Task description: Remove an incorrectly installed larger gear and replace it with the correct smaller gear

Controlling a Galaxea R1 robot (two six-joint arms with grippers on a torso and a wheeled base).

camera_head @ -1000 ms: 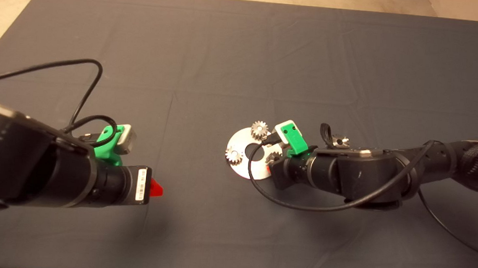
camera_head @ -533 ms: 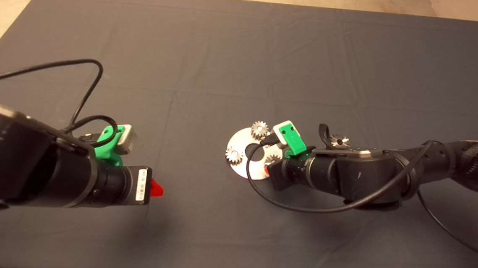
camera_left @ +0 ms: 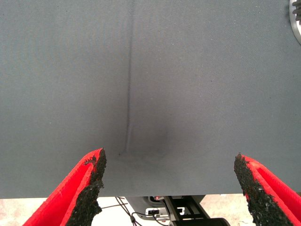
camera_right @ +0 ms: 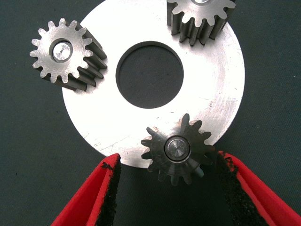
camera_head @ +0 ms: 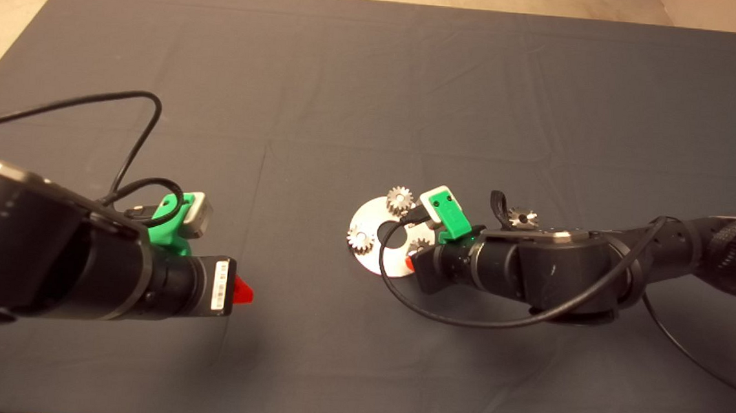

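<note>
Right wrist view shows a flat, scuffed silvery disc with a round centre hole, carrying 3 small steel toothed gears on pins. The right gripper stands open, its rough black pads either side of the nearest gear, not clearly touching. A 4th gear lies on the dark cloth mat, right of the disc. The left gripper hangs wide open over bare mat.

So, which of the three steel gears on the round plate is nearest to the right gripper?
The dark steel gear on the silver round plate's edge, between the right gripper's open red fingers; the other two sit across the plate.
</note>
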